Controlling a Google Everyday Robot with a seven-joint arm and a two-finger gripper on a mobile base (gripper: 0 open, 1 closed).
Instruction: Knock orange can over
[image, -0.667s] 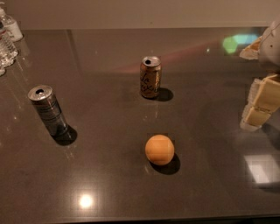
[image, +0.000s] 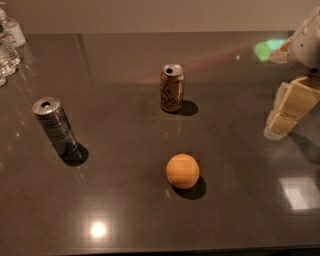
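**Orange can upright, gripper off at the right edge**

Dark glossy bench (image: 125, 200), seen from above at an angle. The orange can (image: 172, 89) stands upright around the middle of the bench, a bit toward the far side. Coppery sides with dark cursive lettering, silver top with the opening showing. Its shadow falls to the right. Nothing touches it.

The gripper (image: 282, 117) is at the right edge of the view. It is cream-coloured, angled down and to the left, and sits well above the bench. The white arm housing (image: 306, 42) is above it and partly cut off by the frame. The gripper is well apart from the orange can, on the can's right and slightly nearer the camera. Whether it is spread or pressed together, I cannot tell from here. It holds nothing that I can see.

The orange ball (image: 182, 171) is nearer the camera than the orange can and roughly in line with it, a clear gap between them. The silver-grey striped can (image: 55, 125) stands upright on the left side, well apart from both. Clear water bottles (image: 9, 45) are at the far left corner, partly out of view.

Reflections on the bench: a green patch (image: 267, 49) far right, a round light spot (image: 98, 230) near the front, and a pale square (image: 300, 192) at the front right.
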